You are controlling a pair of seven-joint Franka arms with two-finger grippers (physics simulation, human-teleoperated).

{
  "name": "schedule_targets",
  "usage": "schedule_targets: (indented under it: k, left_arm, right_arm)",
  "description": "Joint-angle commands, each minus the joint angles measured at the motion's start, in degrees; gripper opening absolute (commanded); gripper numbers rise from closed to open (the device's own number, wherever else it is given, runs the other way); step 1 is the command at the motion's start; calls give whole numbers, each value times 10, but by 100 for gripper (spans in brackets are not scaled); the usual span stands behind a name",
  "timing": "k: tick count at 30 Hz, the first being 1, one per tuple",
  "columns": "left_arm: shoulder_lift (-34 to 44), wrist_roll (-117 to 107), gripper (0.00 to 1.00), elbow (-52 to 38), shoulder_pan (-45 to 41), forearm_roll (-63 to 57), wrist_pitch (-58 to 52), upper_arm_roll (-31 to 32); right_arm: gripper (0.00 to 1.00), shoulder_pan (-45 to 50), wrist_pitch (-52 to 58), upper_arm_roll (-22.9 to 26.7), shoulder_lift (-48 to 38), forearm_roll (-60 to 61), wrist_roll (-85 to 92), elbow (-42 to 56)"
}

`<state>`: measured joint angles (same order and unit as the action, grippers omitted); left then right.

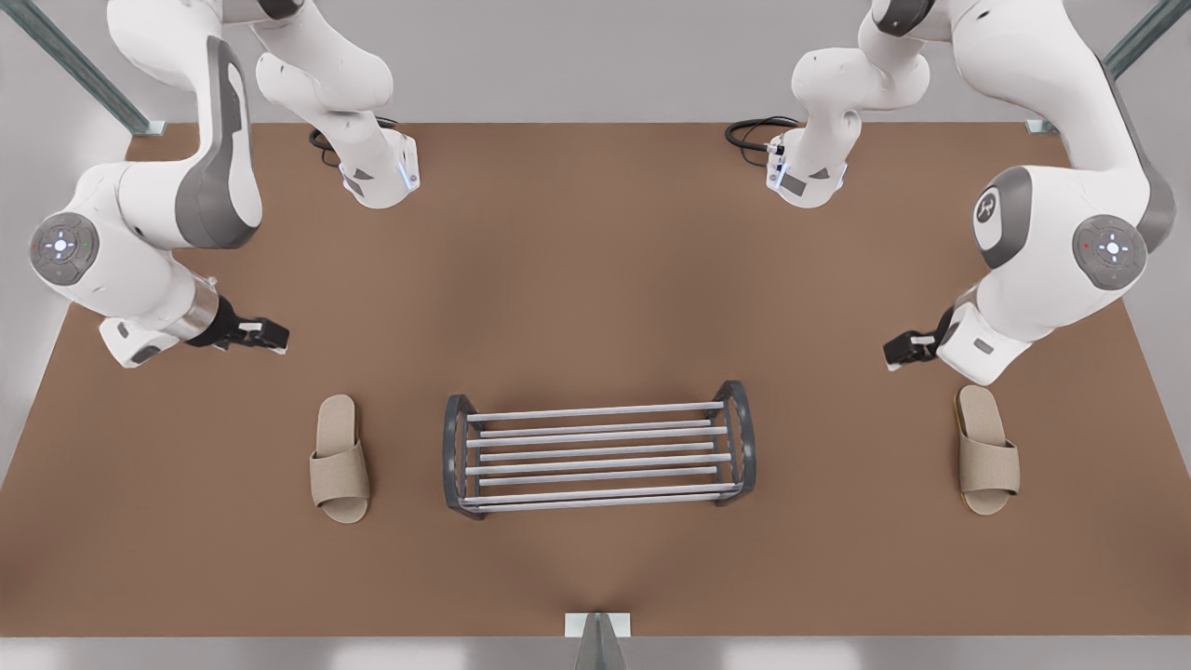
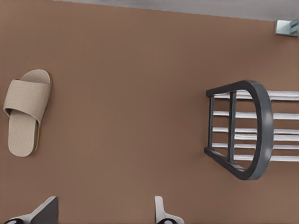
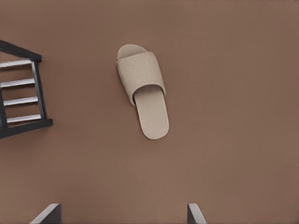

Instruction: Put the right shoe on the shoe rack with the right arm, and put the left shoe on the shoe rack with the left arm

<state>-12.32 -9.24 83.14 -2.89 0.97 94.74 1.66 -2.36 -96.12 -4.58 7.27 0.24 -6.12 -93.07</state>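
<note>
Light was even and soft — no glare anywhere on the table [image 1: 577,279]. Shadows were faint, a dim patch beneath the shoe rack [image 1: 595,456]. Edges stayed straight — nothing blurred.

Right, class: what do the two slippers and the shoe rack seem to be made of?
The left shoe and right shoe: beige, matte, fine-weave texture, probably fabric. The shoe rack: silver bars with a soft sheen, likely metal; smooth dark grey end frames, metal or plastic, unclear. The left gripper and right gripper hover open, one near each shoe.
</note>
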Motion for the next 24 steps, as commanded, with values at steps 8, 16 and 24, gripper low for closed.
schedule_targets:
  k: [8, 16, 24]
  left_arm:
    - [21, -158, 100, 277, 1, 570, 398, -195]
    - [-31, 251, 100, 400, 26, 877, 240, -330]
    - [-190, 895, 100, 362, 158, 869, -50, -340]
  right_arm:
    - [100, 14, -261, -82, -66, -187, 122, -199]
    - [100, -21, -531, -119, -4, -1241, -522, -368]
    - [100, -34, -438, -89, 128, -1643, -777, -366]
